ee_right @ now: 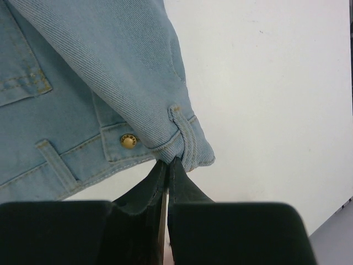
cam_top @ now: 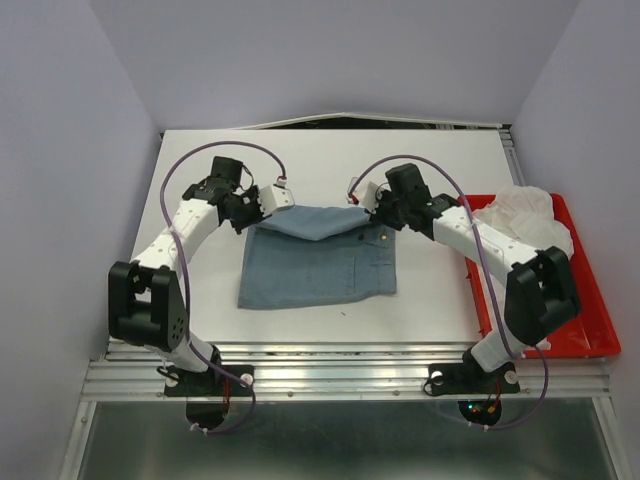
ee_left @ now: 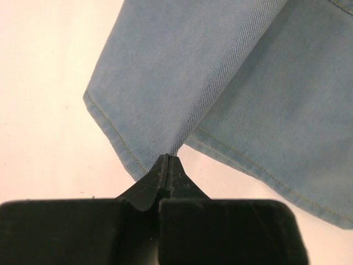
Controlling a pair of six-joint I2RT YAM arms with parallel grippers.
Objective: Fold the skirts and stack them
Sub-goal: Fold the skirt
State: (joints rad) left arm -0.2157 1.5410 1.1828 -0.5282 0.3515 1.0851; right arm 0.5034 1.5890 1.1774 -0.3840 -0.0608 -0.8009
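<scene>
A light-blue denim skirt [cam_top: 315, 265] lies on the white table [cam_top: 330, 160], its far edge lifted and sagging between both grippers. My left gripper [cam_top: 283, 196] is shut on the skirt's far left corner, at the hem [ee_left: 165, 149]. My right gripper [cam_top: 362, 198] is shut on the far right corner, at the waistband by a belt loop [ee_right: 185, 135] and a brass button [ee_right: 128, 141]. A patch pocket [cam_top: 368, 265] shows on the flat part near the right edge. No other skirt is in view.
A red plastic tray [cam_top: 590, 300] stands at the table's right edge, holding a crumpled white plastic bag [cam_top: 525, 220]. The table's aluminium front rail [cam_top: 340, 375] runs along the near side. Grey walls close in left, right and behind.
</scene>
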